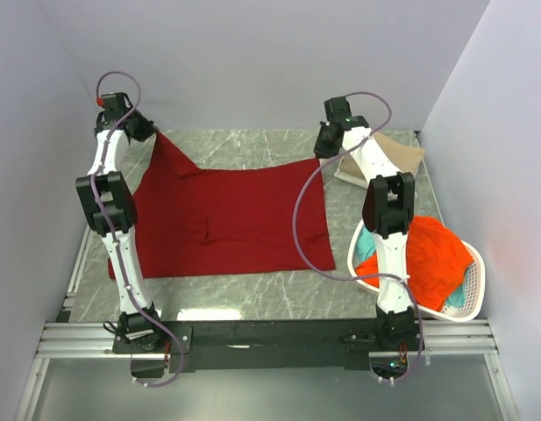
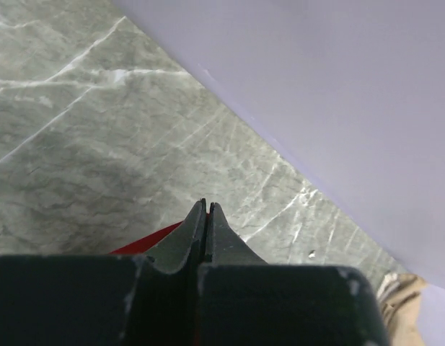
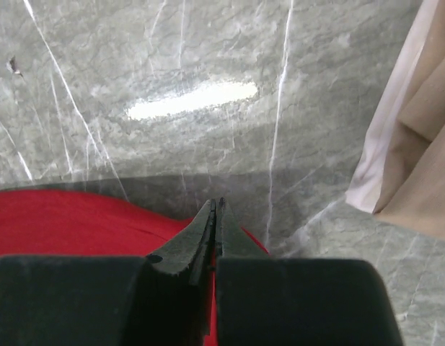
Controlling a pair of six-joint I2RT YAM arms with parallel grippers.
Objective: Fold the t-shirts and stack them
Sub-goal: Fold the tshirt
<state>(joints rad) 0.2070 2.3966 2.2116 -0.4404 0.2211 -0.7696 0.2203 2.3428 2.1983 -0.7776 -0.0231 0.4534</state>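
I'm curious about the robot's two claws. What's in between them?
The dark red t-shirt stretches between the left gripper and the right gripper, each pinching a far corner. The top external view shows it best.

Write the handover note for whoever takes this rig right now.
Left hand: shut on the far left corner of the dark red shirt.
Right hand: shut on its far right corner.
The shirt lies spread on the table.
The tan shirt lies folded at the far right.
The orange-red shirt and the teal shirt sit in the white basket.
Done: tan one folded.
Left: fold the red one, stack it on the tan one, then do the two in the basket.
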